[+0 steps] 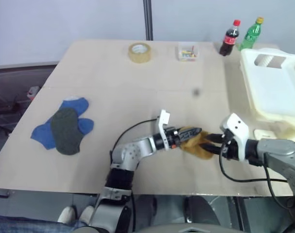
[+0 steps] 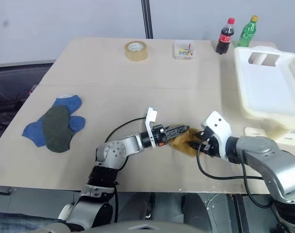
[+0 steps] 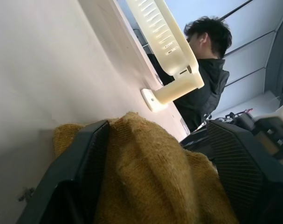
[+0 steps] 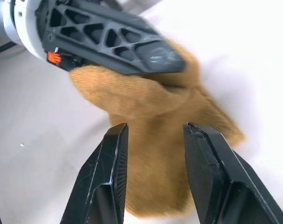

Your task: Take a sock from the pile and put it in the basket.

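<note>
Left gripper at the mustard sock (image 1: 195, 144), not gripping it, jaws spread around the bunched cloth, low over the tabletop (image 1: 137, 87). Right gripper (image 4: 153, 140) facing it, jaws partly open, astride the sock's loose end, not yet closed on it. Best done: close well onto the cloth, confirm the grip, then carry to the cream basket (image 1: 273, 87) at the right edge. Blue-and-grey pile (image 1: 64, 127) far left. Plain grey wall behind; a seated person (image 3: 204, 74) beyond the basket.

beige table (image 1: 113, 92) carrying sock pile (image 1: 64, 127), tape roll (image 1: 140, 52), basket (image 1: 276, 90).
</note>
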`<state>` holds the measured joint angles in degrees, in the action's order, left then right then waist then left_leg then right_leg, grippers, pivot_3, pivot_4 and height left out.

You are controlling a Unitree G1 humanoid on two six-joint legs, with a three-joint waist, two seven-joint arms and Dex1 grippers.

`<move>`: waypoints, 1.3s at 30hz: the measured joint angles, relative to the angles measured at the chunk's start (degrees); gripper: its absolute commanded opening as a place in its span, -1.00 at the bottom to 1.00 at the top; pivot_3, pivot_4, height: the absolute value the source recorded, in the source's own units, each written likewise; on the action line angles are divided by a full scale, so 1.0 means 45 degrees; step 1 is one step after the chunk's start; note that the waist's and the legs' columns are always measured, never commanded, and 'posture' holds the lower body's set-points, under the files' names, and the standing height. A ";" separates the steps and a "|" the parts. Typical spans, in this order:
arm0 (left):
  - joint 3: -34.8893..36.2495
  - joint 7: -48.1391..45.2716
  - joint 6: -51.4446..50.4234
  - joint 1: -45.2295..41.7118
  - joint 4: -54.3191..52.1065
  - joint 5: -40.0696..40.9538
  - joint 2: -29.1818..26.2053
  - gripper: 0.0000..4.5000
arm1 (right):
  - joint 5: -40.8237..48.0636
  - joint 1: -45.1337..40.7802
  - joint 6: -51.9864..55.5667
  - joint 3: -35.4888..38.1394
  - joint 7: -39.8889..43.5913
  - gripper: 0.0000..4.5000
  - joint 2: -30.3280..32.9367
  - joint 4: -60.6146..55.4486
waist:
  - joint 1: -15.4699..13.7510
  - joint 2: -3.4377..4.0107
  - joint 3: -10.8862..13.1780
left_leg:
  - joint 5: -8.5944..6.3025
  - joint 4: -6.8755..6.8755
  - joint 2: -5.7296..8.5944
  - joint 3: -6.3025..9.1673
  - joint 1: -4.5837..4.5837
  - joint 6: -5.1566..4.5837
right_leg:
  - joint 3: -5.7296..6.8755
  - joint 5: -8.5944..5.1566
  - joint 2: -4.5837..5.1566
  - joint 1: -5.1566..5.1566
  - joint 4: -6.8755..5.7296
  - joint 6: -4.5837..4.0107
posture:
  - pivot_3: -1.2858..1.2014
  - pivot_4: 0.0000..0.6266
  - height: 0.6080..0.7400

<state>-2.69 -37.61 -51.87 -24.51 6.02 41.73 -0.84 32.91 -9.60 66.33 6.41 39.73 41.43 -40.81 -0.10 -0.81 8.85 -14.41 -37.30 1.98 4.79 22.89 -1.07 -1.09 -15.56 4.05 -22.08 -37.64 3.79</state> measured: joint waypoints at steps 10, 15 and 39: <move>-0.0496 -0.0865 0.0127 0.0002 0.0060 -0.0197 -0.0019 0.59 | 0.0899 0.0942 -0.0469 0.1209 0.0119 0.84 0.0686 -0.0151 | -0.0133 -0.0002 0.0006 | 0.0001 -0.0001 -0.0001 -0.0003 0.0000 -0.0001 | 0.0000 0.0000 -0.0002 0.0001 -0.0002 0.0000 | 0.03 -0.52 0.97; 0.0174 -0.1014 -0.0103 -0.0004 -0.0102 0.0535 0.0064 0.59 | 0.1065 0.0982 -0.0607 0.1242 -0.0258 0.84 0.0577 -0.0152 | -0.0137 -0.0003 0.0009 | 0.0001 -0.0002 -0.0005 -0.0001 0.0001 0.0000 | 0.0001 0.0000 -0.0003 0.0001 -0.0002 0.0001 | 0.03 -0.52 0.97; -0.0067 -0.0797 -0.0235 -0.0891 0.0725 0.0737 0.1407 0.59 | 0.2644 0.1245 -0.0289 0.1973 -0.1839 0.84 0.0028 -0.0105 | -0.0159 -0.0002 0.0028 | 0.0001 -0.0018 0.0009 0.0002 0.0009 -0.0003 | 0.0005 -0.0001 -0.0003 0.0010 -0.0003 0.0001 | 0.03 -0.52 0.97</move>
<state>-2.99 -41.20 -52.92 -28.51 9.28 45.05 5.49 44.81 -4.00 65.03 15.29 31.46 41.55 -41.28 -0.81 -0.82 8.98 -14.41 -37.38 2.02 4.80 22.93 -1.08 -1.06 -15.56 4.04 -22.04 -37.65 3.80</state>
